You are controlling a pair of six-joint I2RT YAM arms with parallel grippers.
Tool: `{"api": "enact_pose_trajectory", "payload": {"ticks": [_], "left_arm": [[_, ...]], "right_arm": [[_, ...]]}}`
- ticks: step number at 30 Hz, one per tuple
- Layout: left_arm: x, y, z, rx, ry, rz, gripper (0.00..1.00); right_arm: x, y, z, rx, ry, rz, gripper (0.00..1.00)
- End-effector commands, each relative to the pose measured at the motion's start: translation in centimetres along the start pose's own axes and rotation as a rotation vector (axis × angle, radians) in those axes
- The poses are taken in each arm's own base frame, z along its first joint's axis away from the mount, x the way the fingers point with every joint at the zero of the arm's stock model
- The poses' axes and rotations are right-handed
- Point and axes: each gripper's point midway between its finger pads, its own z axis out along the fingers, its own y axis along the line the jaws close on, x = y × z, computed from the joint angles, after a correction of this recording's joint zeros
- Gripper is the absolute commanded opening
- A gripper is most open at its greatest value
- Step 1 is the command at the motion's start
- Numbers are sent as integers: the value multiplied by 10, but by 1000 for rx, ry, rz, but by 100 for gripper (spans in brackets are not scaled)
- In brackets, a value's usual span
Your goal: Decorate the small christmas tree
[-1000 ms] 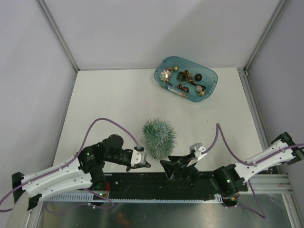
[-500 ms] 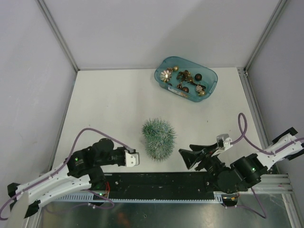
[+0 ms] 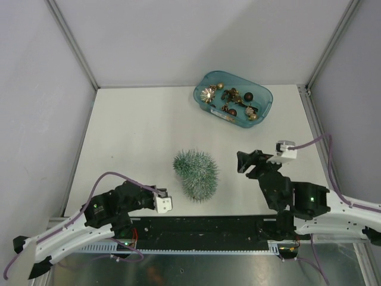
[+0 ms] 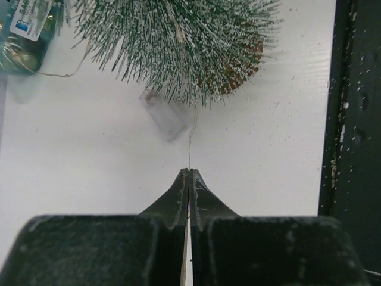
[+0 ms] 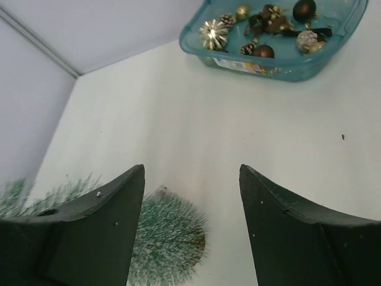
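Observation:
The small christmas tree (image 3: 196, 174) lies on its side in the middle of the table, its wood-slice base (image 4: 241, 68) toward the near edge. My left gripper (image 3: 167, 205) sits just near-left of it, shut. A thin wire (image 4: 190, 143) runs from the tree's bristles into the closed tips (image 4: 189, 173). A small translucent box (image 4: 164, 116) lies beside that wire. My right gripper (image 3: 245, 162) hovers right of the tree, open and empty (image 5: 191, 179), with the tree (image 5: 169, 238) low between its fingers.
A teal tray (image 3: 269, 106) of ornaments stands at the back right, also showing in the right wrist view (image 5: 280, 68). A black rail (image 3: 202, 229) runs along the near edge, right of the left gripper's fingers (image 4: 357, 119). Grey walls enclose the table.
The right gripper has left the tree's base, swung right and farther out over the table, and opened wider. The left arm drew back toward the near-left. The tree shifted slightly left.

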Motion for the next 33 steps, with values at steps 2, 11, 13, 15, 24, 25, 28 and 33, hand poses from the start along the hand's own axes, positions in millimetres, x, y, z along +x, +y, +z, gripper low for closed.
{"api": "enact_pose_trajectory", "payload": {"ticks": [2,11,13,15,24,25,28,33], "left_arm": [[12,9,3,-35,48,56,0],[-19,74,26,-293,-81,-101,0],[-28,76,37,-261,-106,-162,0],[-36,78,48,-220,-128,-226,0],[-56,102,72,-155,-242,-395,0],[-58,102,73,-144,-253,-405,0],[-69,100,74,-101,-293,-437,2],[-77,88,70,-42,-334,-492,25]], "right_arm": [[8,13,18,-25,85,-7,70],[-1,14,50,-12,69,36,71],[3,17,56,-21,81,41,72],[10,21,62,-33,99,53,72],[69,26,71,-82,239,143,71],[72,24,71,-83,242,145,71],[74,20,75,-84,253,155,71],[84,18,79,-95,287,158,71]]}}
